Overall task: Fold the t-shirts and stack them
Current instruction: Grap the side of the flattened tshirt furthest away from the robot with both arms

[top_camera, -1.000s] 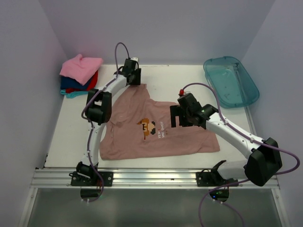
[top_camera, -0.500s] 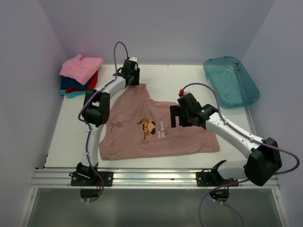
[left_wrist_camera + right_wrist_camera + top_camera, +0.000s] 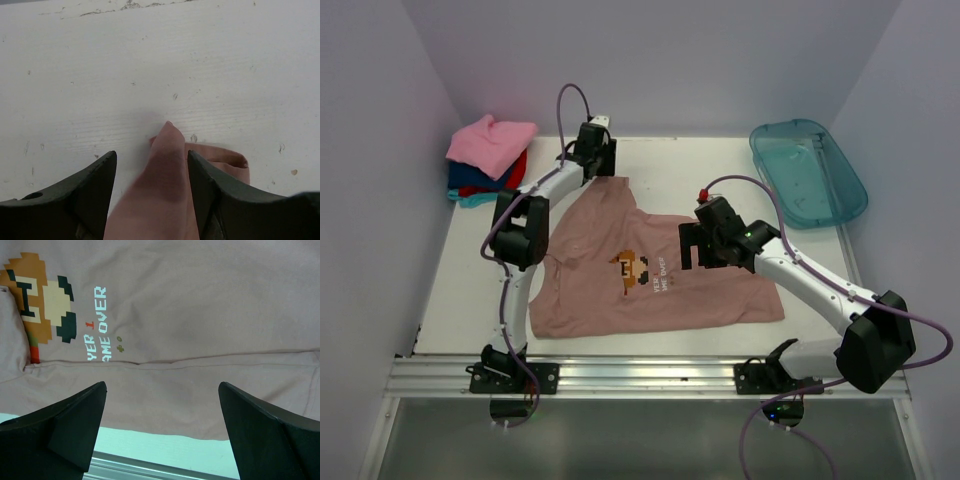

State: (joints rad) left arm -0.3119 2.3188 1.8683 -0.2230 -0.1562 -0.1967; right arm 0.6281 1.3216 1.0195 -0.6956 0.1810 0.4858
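The dusty pink-brown tee (image 3: 650, 280) lies spread on the white table, print up, with its pixel character (image 3: 42, 300) and white text (image 3: 97, 322). My left gripper (image 3: 602, 168) is at the tee's far corner. In the left wrist view its jaws (image 3: 152, 156) are open around a raised fold of the tee (image 3: 167, 170). My right gripper (image 3: 692, 247) hovers open and empty over the tee's right half, its fingers wide apart (image 3: 162, 386) above the fabric. Folded bright pink, red, blue and teal tees (image 3: 490, 152) are stacked at the far left corner.
A translucent teal plastic tub (image 3: 808, 170) sits at the far right of the table. The metal rail (image 3: 640, 375) runs along the near edge. Purple walls enclose the left, back and right sides.
My left arm has shifted slightly back and to the left, with its gripper still at the tee's far corner. The right arm and the tee's body have not moved.
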